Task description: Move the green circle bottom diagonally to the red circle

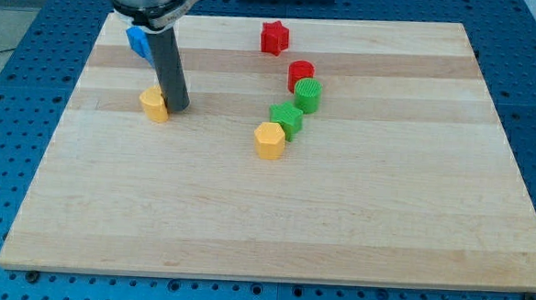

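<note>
The green circle (309, 94) stands near the board's middle, touching the lower right side of the red circle (300, 75). My tip (177, 106) rests on the board at the view's left, right beside a small yellow block (154, 104), far to the left of both circles. A green star (286, 120) lies just below and left of the green circle.
A yellow hexagon (269, 140) sits below the green star. A red star (274, 37) lies near the top edge. A blue block (139, 40) is partly hidden behind the rod at top left. The wooden board (356, 219) lies on a blue perforated table.
</note>
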Motion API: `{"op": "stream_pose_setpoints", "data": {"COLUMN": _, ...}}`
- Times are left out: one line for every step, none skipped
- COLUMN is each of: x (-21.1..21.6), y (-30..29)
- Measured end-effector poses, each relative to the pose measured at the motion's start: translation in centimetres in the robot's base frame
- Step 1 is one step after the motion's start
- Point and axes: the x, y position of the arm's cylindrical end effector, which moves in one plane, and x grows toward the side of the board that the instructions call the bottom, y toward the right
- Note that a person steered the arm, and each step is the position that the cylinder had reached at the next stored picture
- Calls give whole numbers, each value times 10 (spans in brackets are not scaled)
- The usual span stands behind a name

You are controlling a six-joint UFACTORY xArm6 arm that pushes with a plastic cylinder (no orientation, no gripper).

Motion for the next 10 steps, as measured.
{"op": "stream_pose_setpoints", "data": {"x": -3, "y": -15}}
{"op": "stream_pose_setpoints", "data": {"x": -9, "y": -32}}
{"op": "stream_pose_setpoints", "data": {"x": -20, "y": -37}}
{"op": "stream_pose_setpoints", "data": {"x": -51, "y": -14}}
{"op": "stream_pose_setpoints", "data": {"x": -45, "y": 38}}
{"op": "stream_pose_setpoints", "data": {"x": -15, "y": 122}}
{"op": "stream_pose_setpoints", "data": {"x": -22, "y": 194}}
{"op": "stream_pose_setpoints", "data": {"x": -22, "y": 229}}
{"op": "stream_pose_setpoints", "data": {"x": 4, "y": 230}}
{"op": "stream_pose_setpoints", "data": {"x": 7, "y": 222}}
